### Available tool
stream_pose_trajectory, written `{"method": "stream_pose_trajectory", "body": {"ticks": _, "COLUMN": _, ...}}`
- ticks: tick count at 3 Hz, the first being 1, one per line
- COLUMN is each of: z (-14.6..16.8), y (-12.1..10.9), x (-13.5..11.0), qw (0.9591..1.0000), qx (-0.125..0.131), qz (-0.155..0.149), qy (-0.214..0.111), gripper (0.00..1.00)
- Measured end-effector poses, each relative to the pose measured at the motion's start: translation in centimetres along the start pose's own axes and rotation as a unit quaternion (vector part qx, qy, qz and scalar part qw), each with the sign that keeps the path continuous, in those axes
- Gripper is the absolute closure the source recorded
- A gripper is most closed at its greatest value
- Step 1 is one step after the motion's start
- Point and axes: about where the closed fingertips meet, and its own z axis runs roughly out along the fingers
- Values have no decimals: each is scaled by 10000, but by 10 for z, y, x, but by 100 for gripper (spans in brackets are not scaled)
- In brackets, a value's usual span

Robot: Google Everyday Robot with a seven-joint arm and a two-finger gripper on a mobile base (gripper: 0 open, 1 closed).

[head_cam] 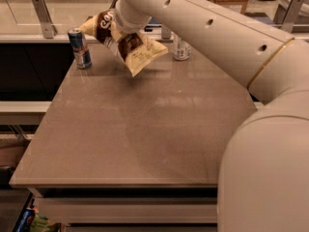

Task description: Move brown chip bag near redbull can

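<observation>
Below the table's near left corner, something colourful (33, 222) lies low on the floor, too dim to name. The table (145, 134) is a plain grey-brown slab with a dull sheen; soft light patches sit across its middle, and a lighter ledge runs under its near edge. On the right the robot's white arm (227, 37) fills the view, its thick base rising at the near right corner and its long upper section reaching across to the far left part of the table.

At the end of the arm the gripper (118, 29) is over the far left part of the table, pinching the brown chip bag (131, 46) around its middle. The bag hangs tilted, clear of the surface — one pale yellow end points down to the right, the other up to the left.

The redbull can (79, 48) stands upright at the far left corner, just left of the bag and not touching it. A clear bottle (181, 47) stands at the far edge, its top hidden behind the arm.

Behind the table runs a pale counter rail with an upright metal bracket (43, 16) — darker shelving lies below it.
</observation>
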Motion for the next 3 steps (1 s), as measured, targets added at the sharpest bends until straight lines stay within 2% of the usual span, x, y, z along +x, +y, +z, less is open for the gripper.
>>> {"method": "stream_pose_trajectory", "body": {"ticks": 1, "z": 1, "y": 1, "x": -1, "qw": 10000, "qx": -9, "qz": -5, "qy": -1, "gripper": 83}}
{"method": "stream_pose_trajectory", "body": {"ticks": 3, "z": 5, "y": 4, "x": 0, "qw": 10000, "qx": -33, "qz": -21, "qy": 22, "gripper": 36}}
